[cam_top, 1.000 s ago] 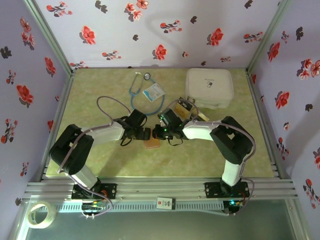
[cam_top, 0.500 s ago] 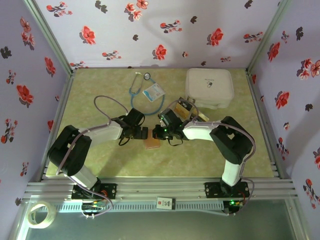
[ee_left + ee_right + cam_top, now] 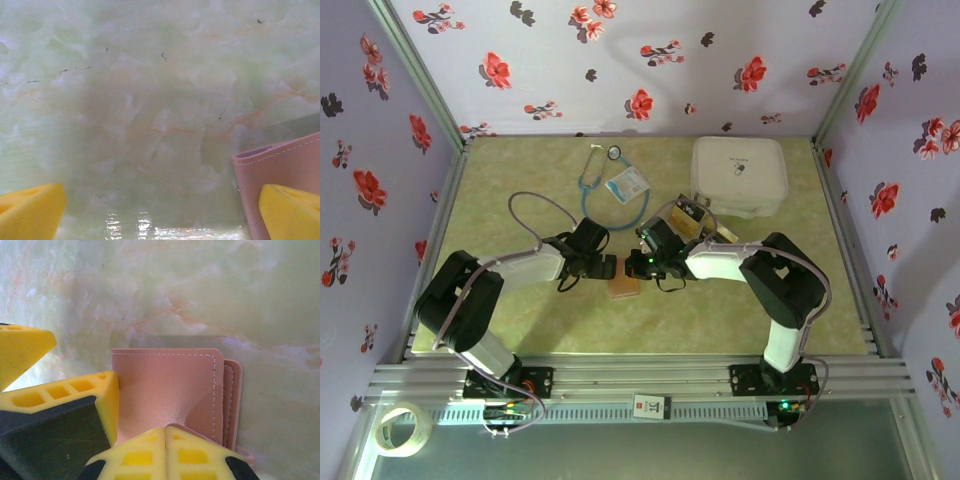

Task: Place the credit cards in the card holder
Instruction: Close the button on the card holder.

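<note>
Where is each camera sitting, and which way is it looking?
Top external: above and behind the arms, looking down at the table; both arms show, left gripper and right gripper close together by the card holder.
Left wrist: on the left arm, looking down at the tabletop; two yellow fingertips show, spread wide.
Right wrist: on the right arm, looking down at the card holder; yellow fingers show at the bottom.
Shared: all three see the card holder and table.
</note>
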